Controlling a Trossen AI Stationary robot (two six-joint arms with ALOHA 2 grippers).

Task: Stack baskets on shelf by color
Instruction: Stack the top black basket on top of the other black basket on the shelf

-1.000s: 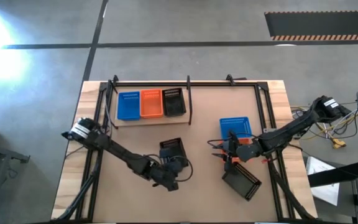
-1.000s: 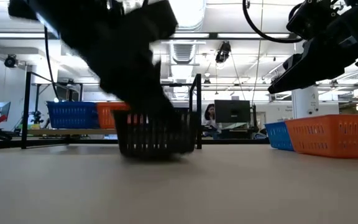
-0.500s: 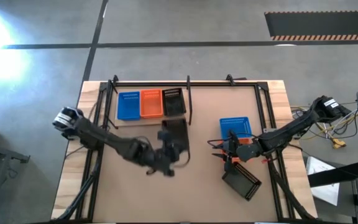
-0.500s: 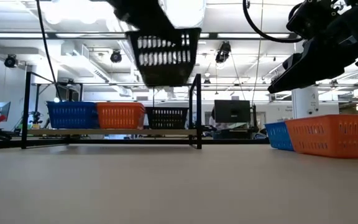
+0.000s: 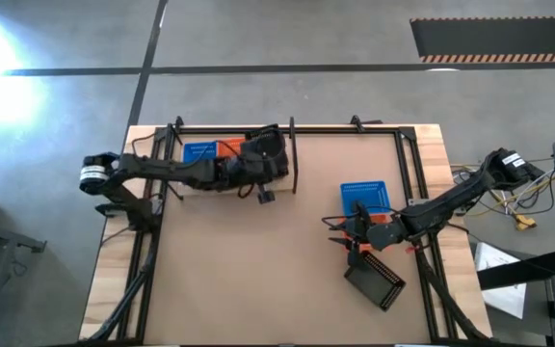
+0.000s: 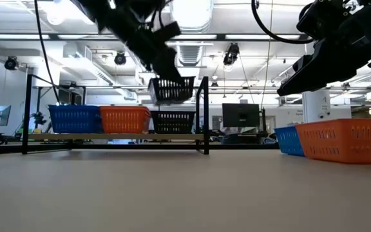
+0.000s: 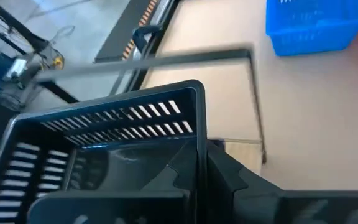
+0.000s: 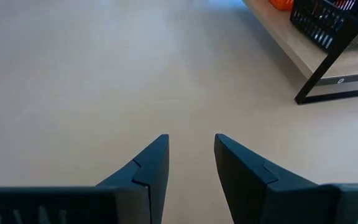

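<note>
High view: the left gripper [image 5: 258, 172] pinches a black basket [image 5: 270, 154] over the black end of the shelf [image 5: 193, 188]. The right gripper [image 5: 347, 234] waits above the counter [image 5: 258, 280] beside a blue basket [image 5: 365, 198].

Low view: the held basket [image 6: 171, 89] hangs directly above the shelved black basket [image 6: 174, 121], apart from it.

Left wrist view: a dark finger presses the basket wall [image 7: 114, 115].

Right wrist view: the right gripper [image 8: 190, 152] is spread, gripping nothing.

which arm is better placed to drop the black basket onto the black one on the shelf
Left. The left gripper holds a black slotted plastic basket in the air above the black basket on the pale wooden shelf. The right gripper is empty, open, far off over bare table.
</note>
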